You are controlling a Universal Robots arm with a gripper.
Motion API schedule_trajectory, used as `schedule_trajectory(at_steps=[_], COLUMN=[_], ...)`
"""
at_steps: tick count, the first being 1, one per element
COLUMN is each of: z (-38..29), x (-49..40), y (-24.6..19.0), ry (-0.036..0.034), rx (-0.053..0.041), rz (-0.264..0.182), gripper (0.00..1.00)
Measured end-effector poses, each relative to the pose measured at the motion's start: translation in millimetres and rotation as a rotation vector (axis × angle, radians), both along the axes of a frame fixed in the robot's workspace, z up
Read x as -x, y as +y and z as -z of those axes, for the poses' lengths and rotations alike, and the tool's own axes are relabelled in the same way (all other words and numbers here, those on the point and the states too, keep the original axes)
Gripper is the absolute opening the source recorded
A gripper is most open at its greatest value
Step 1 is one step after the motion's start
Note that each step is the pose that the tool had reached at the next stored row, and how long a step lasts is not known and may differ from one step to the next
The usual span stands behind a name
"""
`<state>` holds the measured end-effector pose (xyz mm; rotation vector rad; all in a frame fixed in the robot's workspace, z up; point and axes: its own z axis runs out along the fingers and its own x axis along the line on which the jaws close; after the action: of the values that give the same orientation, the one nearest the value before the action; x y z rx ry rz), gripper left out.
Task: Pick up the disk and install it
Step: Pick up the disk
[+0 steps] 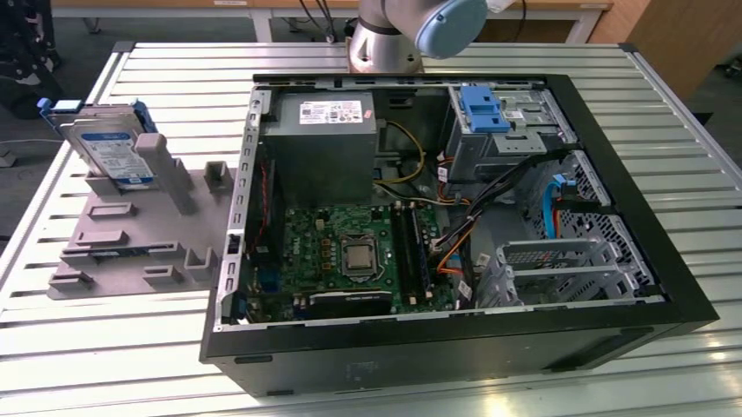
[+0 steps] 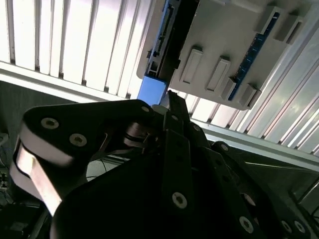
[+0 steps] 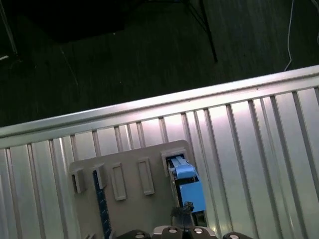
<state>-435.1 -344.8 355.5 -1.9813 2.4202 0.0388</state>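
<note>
The disk [image 1: 110, 148] stands on edge in a grey holder [image 1: 128, 234] on the slatted table, at the exterior view's left; it is silver with a white-and-blue label and blue side rails. In the first wrist view its blue rail [image 3: 189, 186] sticks out of the holder [image 3: 129, 209], and my gripper [image 3: 183, 211] sits right at that rail. In the second wrist view the dark gripper [image 2: 172, 99] reaches to the disk's blue end [image 2: 151, 89] beside the holder [image 2: 234, 35]. Whether it touches the disk is unclear.
An open computer case [image 1: 464, 339] lies to the exterior view's right of the holder. Inside are a grey power supply [image 1: 325, 139], a motherboard [image 1: 347, 252], cables, a blue latch [image 1: 484, 109] and a metal drive cage [image 1: 557, 261]. The arm's base [image 1: 388, 35] stands behind the case.
</note>
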Motion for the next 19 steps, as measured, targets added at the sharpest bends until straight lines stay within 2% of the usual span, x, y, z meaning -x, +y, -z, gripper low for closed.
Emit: schedule_trajectory(at_steps=[2,4,5,6,9,12,13,19], z=[0.7,1.1,1.1,1.1,1.1,1.1,1.1,1.6], x=[-0.1,0.0,0.0,0.0,0.0,0.0,0.0,0.0], y=[0.6,2.9,3.1,3.1,3.2,3.2,3.2,3.2], ry=[-0.0001,-0.0003,-0.0004,-0.0003,-0.0003,-0.0003,-0.0003,-0.0012], rx=[0.0001,0.0006,0.0007,0.0007,0.0007,0.0007,0.0007,0.0009], rz=[-0.022,-0.023,-0.023,-0.023,-0.023,-0.023,-0.023,-0.024], gripper=[0.11,0.11,0.17,0.17,0.35,0.41,0.47,0.47])
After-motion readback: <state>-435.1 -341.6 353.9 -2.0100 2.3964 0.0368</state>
